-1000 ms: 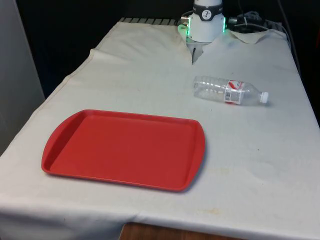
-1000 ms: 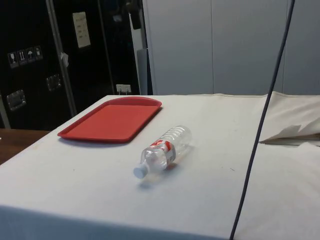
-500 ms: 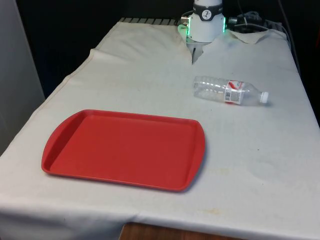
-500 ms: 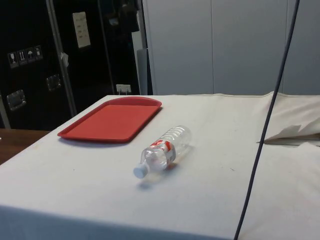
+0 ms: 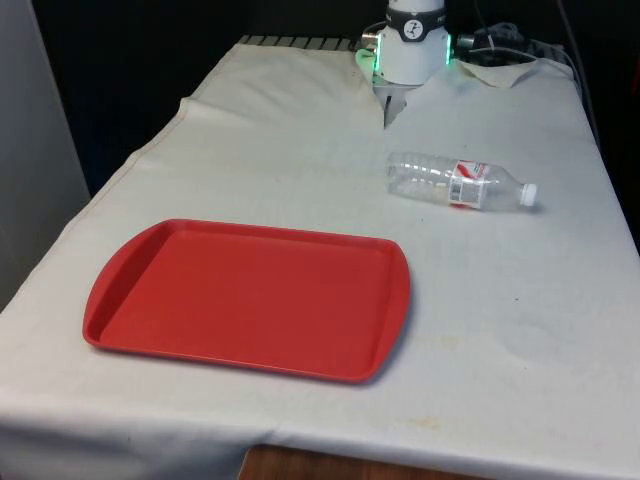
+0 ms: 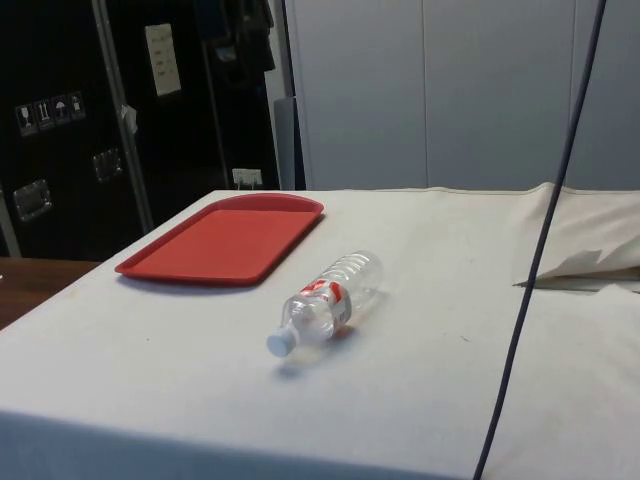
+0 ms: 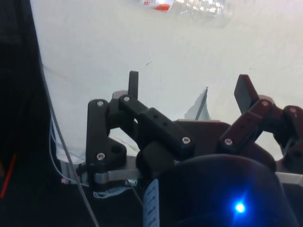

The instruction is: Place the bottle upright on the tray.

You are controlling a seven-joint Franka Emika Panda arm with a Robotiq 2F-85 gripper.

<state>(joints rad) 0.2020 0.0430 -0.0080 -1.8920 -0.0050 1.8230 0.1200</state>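
Observation:
A clear plastic bottle [image 5: 455, 182] with a red-and-white label and a white cap lies on its side on the white cloth, on the front view's right. The side view has the bottle [image 6: 325, 300] with its cap towards the near table edge. The red tray [image 5: 250, 300] lies flat and bare on the front view's left, a good gap from the bottle; in the side view the tray [image 6: 225, 240] sits beyond the bottle. My gripper [image 7: 188, 87] is open, high above the cloth, with nothing between its fingers. The bottle [image 7: 189, 5] lies well beyond the fingertips.
The robot's base [image 5: 412, 45] stands at the table's far end, with crumpled cloth beside it. A dark cable [image 6: 540, 260] hangs down across the side view's right. Bare cloth surrounds the bottle and the tray.
The hanging cable in the side view has drifted a little to the right. The bottle and the tray have stayed where they were.

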